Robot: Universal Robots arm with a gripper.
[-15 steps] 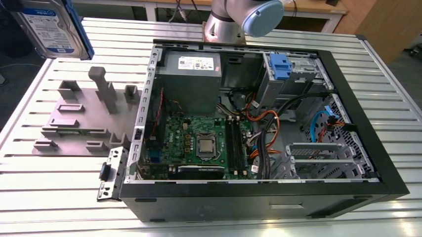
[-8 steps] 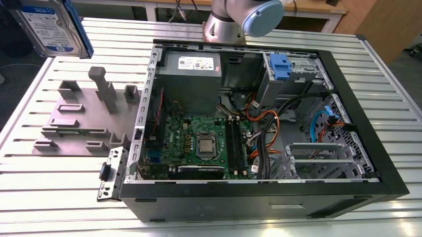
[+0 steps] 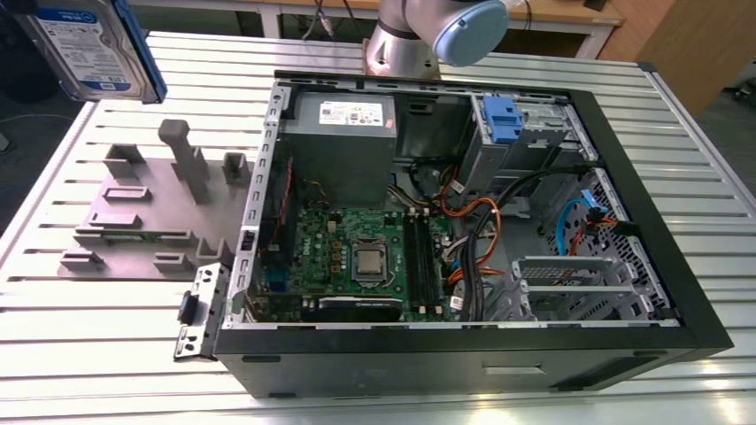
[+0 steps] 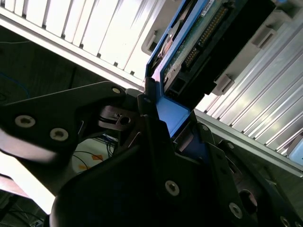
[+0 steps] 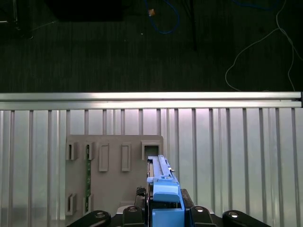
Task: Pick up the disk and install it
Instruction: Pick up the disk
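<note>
1. Claw (image 5: pixel 165 213): closed on the disk. In the first wrist view its black fingers (image 5: pixel 133 215) flank the blue carrier bracket (image 5: pixel 165 201) at one end of the drive.
2. Disk (image 3: pixel 85 42): held aloft at the exterior view's upper left with its labelled face showing. It is above the table's corner and well apart from the case. In the first wrist view it appears edge-on over the fixture plate.
3. Fixture plate (image 3: pixel 142 212): grey, with upright posts and slots. It lies on the table just beside the case, on the exterior view's left.
4. Table (image 3: pixel 71 354): slatted aluminium; it carries the plate and the case.
5. Computer case (image 3: pixel 473 354): lies with its open side up. Contents:
   - power supply (image 3: pixel 343 133)
   - motherboard (image 3: pixel 354 257)
   - another blue-tabbed drive (image 3: pixel 502 119), seated in a bay
   - orange and black cables (image 3: pixel 473 221), looped near the bays
6. Status, judged: the disk is picked up but not yet installed.
7. Hazard, grip: the hold is on plastic at one end only. The drive's weight could flex the bracket, so the disk might tilt or slip.
8. Hazard, entry: a tilted disk could strike the case rim or jam against a bay rail.
9. Hazard, cables: the loose loops beside the bays could snag the bracket or be pinched under the drive.
</note>
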